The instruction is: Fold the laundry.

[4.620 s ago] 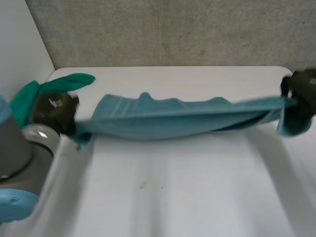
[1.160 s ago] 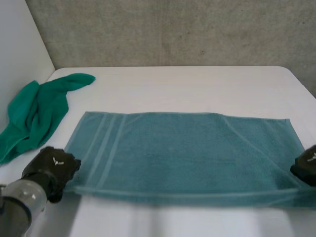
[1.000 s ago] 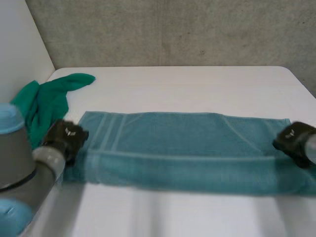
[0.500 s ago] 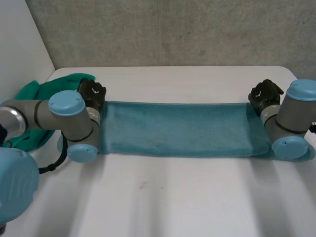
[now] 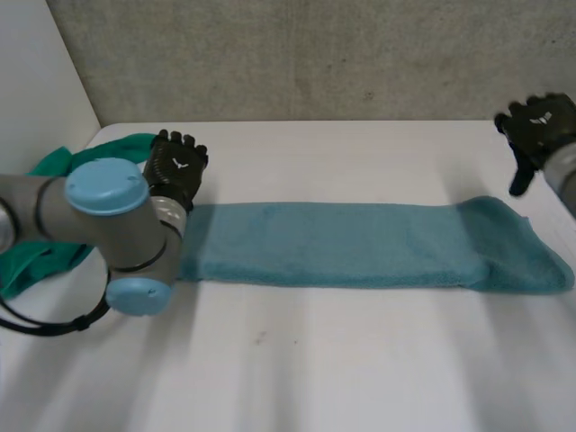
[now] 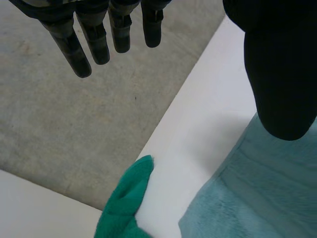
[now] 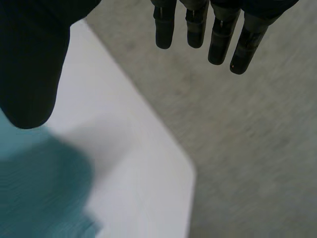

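Towel: lay as a long strip on the table.
Left hand: fingers were straight, empty, at one end.
Right hand: fingers were straight, empty, beyond the other end.

White table; grey concrete surface beyond far edge; white wall alongside.

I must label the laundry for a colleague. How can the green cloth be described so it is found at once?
On the white table, look at the end by the robot's left hand. The green cloth lies there, partly behind the left arm. It is crumpled and bright green; the blue-teal towel beside it is a long folded strip.
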`<state>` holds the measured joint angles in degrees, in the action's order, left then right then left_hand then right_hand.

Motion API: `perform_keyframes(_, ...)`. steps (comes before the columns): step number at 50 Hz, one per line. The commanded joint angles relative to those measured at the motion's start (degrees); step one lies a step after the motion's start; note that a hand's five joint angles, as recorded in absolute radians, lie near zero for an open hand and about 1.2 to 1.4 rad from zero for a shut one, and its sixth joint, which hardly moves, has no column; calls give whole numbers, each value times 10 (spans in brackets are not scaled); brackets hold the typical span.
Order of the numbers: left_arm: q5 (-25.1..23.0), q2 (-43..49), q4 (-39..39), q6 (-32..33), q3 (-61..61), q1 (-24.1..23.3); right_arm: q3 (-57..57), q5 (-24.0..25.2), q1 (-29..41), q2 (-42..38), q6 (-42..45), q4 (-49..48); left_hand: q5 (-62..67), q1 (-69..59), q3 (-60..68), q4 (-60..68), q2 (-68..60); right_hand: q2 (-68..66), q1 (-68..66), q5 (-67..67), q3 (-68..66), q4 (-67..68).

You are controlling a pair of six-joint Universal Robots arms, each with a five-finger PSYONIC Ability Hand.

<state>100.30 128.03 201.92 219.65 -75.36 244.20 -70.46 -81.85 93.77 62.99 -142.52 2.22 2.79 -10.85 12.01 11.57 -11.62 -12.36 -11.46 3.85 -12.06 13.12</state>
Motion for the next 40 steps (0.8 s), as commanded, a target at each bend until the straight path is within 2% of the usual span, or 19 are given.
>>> perform_keyframes(1,-12,-107,-26,-113,-114,0,-105,106,-95,27,-14,89,-24,5,-16,-12,12,-52,-62,38,-55,45)
perform_keyframes(4,-32,-133,-39,-149,-146,0,-154,142,-135,28,-14,77,-22,3,-15,-10,11,-165,-174,150,-168,158)
perform_keyframes(11,-49,-152,-43,-166,-197,6,-230,187,-183,18,-6,-2,-19,0,-11,-7,7,-198,-207,183,-201,190)
perform_keyframes(16,-49,-151,-43,-167,-204,7,-243,192,-192,3,-6,-63,-17,-2,-10,-5,6,-253,-262,238,-256,245)
perform_keyframes(24,-49,-151,-41,-168,-206,8,-234,191,-191,-28,-6,-85,-16,-4,-8,-3,4,-381,-390,366,-384,373)
perform_keyframes(25,-49,-151,-41,-168,-206,8,-232,191,-191,-32,-6,-85,-16,-4,-8,-3,4,-408,-417,393,-411,400)
perform_keyframes(28,-49,-151,-41,-168,-207,9,-224,189,-191,-44,-4,-89,-16,-4,-8,-3,4,-676,-685,661,-679,668)
perform_keyframes(40,-47,-154,-38,-168,-215,9,-184,179,-235,-45,28,-121,-16,-4,-8,-3,4,-676,-685,661,-679,669)
